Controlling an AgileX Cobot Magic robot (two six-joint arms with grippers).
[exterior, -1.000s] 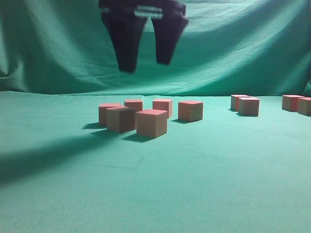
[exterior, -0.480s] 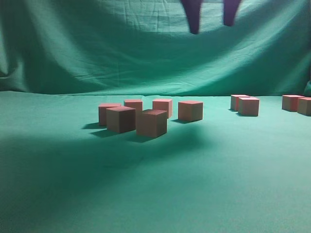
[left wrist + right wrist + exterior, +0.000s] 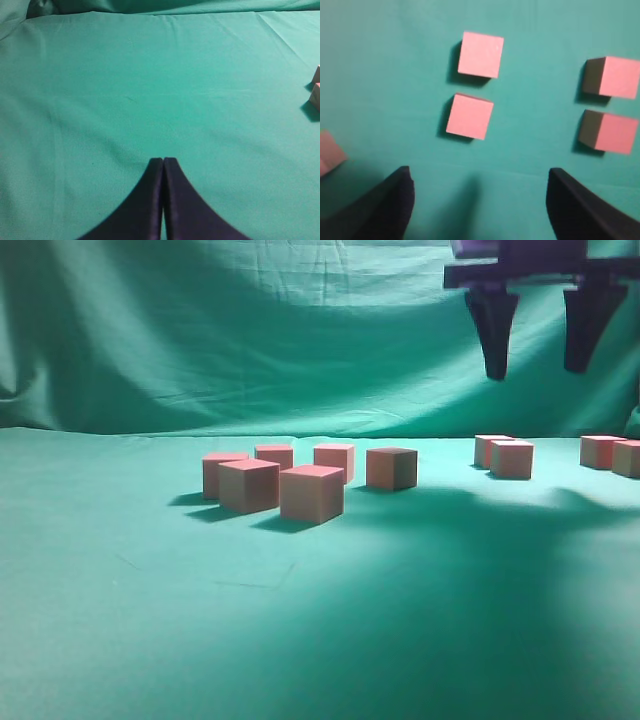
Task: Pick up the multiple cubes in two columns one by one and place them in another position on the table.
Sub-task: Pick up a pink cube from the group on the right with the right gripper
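Note:
Several pinkish-red cubes (image 3: 312,493) stand in a loose cluster mid-table on the green table (image 3: 420,620). Further right and further back stand two pairs of cubes (image 3: 512,458) (image 3: 600,451). My right gripper (image 3: 537,370) hangs open and empty high above the left one of these pairs. Looking down in the right wrist view, the open right gripper (image 3: 479,174) shows two columns of two cubes (image 3: 469,116) (image 3: 610,131) ahead of its fingertips. A corner of another cube (image 3: 330,152) shows at the left edge. My left gripper (image 3: 163,160) is shut over bare cloth, holding nothing.
A wrinkled green backdrop (image 3: 200,340) rises behind the table. Parts of two cubes (image 3: 316,95) show at the right edge of the left wrist view. Bare cloth lies in front of the cubes.
My right gripper has swung from above the middle cluster across to the right, and it is now over the left one of the two pairs. No cube has moved.

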